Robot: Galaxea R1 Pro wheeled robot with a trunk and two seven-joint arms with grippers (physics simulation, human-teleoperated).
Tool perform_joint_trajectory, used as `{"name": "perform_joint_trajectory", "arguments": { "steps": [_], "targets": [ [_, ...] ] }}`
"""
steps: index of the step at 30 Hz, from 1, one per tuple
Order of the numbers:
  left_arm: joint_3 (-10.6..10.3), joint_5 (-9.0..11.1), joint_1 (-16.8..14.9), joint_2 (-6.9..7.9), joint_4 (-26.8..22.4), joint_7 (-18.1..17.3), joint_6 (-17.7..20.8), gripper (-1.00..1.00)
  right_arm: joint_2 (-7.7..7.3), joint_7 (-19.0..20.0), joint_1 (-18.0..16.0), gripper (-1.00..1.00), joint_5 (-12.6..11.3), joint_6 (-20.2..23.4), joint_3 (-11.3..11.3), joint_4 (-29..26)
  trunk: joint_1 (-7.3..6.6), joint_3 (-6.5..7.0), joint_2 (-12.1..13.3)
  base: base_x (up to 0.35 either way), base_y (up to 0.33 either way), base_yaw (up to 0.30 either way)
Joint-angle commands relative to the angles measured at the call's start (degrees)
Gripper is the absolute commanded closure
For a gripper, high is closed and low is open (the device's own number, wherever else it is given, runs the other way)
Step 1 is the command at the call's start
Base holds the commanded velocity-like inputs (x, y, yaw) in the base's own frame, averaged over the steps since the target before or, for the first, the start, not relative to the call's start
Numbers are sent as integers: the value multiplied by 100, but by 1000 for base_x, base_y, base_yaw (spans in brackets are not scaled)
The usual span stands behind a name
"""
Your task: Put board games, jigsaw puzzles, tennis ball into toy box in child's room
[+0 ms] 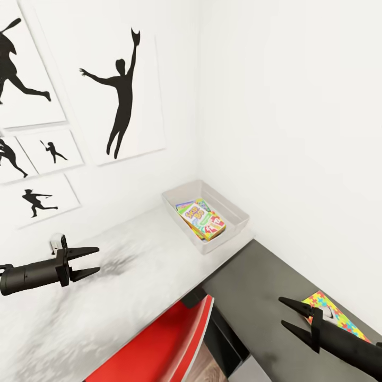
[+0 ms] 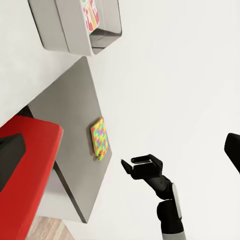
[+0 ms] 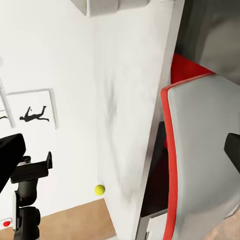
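Light grey toy box (image 1: 234, 210), multicoloured jigsaw puzzle (image 1: 339, 318), yellow-green tennis ball (image 3: 99, 189), red-and-white chair (image 1: 159, 345).

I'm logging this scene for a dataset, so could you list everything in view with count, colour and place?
toy box: one, light grey, far corner of the table by the walls.
board games: at least two colourful boxes, stacked inside the toy box.
jigsaw puzzle: one, multicoloured, flat on the dark grey unit.
tennis ball: one, yellow-green, on the table.
table: one, pale white-grey.
chair: one, red and white, at the table's front edge.
silhouette pictures: several, black on white, on the wall.
left gripper: black, open, above the table.
right gripper: black, open, above the dark unit, near the puzzle.
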Motion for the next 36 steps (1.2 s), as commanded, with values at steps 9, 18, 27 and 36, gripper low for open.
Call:
{"name": "perform_joint_trajectory", "arguments": {
  "steps": [9,18,27,36],
  "targets": [
    [-20,-48,-14,-4,8,-62,4,-100,28,44,3,-100,672,15,-33,-4,4,75,-11,0,0,0],
    [-15,-48,-14,-5,8,-62,4,-100,75,48,3,-100,756,15,-33,-4,4,160,-11,0,0,0],
    [-18,-51,-14,-5,8,-61,4,-100,78,46,3,-100,765,15,-31,-4,4,245,-11,0,0,0],
    [-21,-56,-14,-12,8,-59,4,-100,78,47,3,-100,765,15,-34,-4,4,330,-11,0,0,0]
  ]
}}
